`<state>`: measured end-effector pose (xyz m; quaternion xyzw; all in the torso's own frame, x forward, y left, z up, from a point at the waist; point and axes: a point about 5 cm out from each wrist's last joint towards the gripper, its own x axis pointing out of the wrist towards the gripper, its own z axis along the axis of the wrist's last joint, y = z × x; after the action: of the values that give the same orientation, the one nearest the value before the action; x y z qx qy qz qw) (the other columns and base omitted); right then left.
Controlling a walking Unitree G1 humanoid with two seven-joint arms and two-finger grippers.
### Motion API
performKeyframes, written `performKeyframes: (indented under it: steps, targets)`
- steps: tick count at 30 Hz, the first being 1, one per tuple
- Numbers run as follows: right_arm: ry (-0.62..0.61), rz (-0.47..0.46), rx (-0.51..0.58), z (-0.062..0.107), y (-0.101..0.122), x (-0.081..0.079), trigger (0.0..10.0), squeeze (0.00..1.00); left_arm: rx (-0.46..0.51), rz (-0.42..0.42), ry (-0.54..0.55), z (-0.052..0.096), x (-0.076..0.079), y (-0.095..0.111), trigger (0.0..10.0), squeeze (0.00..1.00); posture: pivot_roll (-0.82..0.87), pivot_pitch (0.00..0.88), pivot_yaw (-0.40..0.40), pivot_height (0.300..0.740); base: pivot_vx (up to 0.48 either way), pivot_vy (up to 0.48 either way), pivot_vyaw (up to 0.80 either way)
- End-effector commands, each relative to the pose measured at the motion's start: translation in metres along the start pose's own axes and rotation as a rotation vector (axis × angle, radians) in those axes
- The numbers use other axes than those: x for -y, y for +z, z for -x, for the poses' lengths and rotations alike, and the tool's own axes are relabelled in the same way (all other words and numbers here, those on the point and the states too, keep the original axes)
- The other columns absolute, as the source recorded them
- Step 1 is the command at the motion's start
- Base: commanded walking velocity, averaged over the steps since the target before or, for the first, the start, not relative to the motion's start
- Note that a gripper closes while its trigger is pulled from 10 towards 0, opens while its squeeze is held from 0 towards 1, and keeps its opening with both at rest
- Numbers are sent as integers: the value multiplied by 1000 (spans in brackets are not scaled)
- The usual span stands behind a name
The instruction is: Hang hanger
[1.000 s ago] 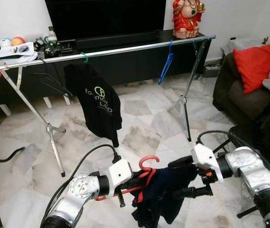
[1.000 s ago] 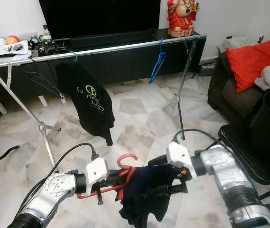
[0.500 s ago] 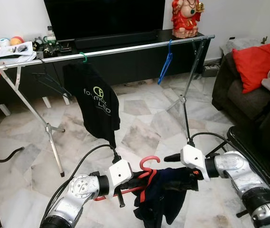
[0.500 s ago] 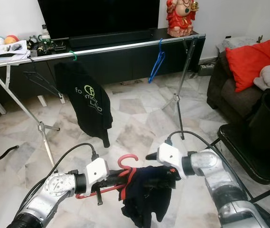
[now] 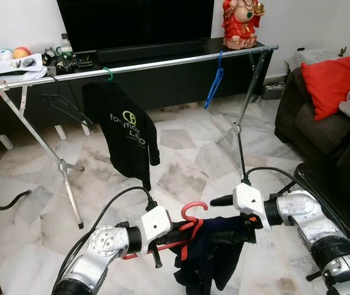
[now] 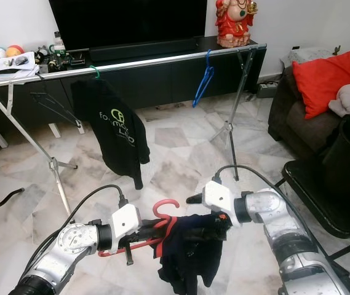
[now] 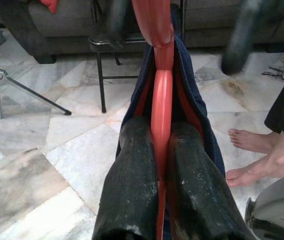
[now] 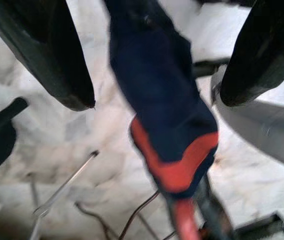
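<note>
A red hanger with a navy garment draped over it is held low above the floor. My left gripper is shut on the hanger's red bar, just below the hook. My right gripper is open, with one finger on each side of the garment's red-trimmed shoulder end. The silver clothes rail runs across the room ahead. A black T-shirt on a green hanger and an empty blue hanger hang from it.
The rack's splayed legs stand on the marble floor. A black TV console is behind the rail. A dark sofa with a red cushion and a black chair are on the right. A person's bare feet are nearby.
My right gripper has moved left and in towards the garment, and its fingers now straddle the shoulder end. The left gripper keeps its hold on the hanger.
</note>
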<state>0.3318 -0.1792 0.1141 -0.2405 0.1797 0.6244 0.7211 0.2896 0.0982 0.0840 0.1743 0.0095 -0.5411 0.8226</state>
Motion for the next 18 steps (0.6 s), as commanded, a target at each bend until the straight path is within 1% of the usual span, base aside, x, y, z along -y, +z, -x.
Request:
performKeyframes:
  steps: [1, 3, 8, 10, 14, 15, 18]
  targets:
    - [12, 4, -27, -2, -4, -3, 10000, 0, 29, -37, -9, -2, -2, 9, 10000, 0, 55, 99, 7, 740, 0, 0, 0]
    - [3, 5, -34, -3, -5, -2, 10000, 0, 29, -37, -9, -2, -1, 9, 10000, 0, 57, 99, 7, 740, 0, 0, 0]
    - [-83, 20, -46, -7, -3, 3, 10000, 0, 31, -36, -8, -2, -1, 9, 10000, 0, 59, 99, 5, 740, 0, 0, 0]
    - [-87, 22, -49, -8, -2, 4, 10000, 0, 32, -36, -8, -2, -1, 9, 10000, 0, 59, 99, 5, 740, 0, 0, 0]
    - [-100, 33, -50, -17, -4, 1, 10000, 0, 32, -39, -10, -3, -1, 10, 10000, 0, 70, 95, -1, 740, 0, 0, 0]
    - [-100, 33, -50, -17, -4, 1, 10000, 0, 32, -39, -10, -3, -1, 10, 10000, 0, 70, 95, -1, 740, 0, 0, 0]
    - [-104, 28, -32, -20, -3, 0, 10000, 0, 32, -43, -13, -4, 0, 10, 10000, 0, 71, 94, 0, 740, 0, 0, 0]
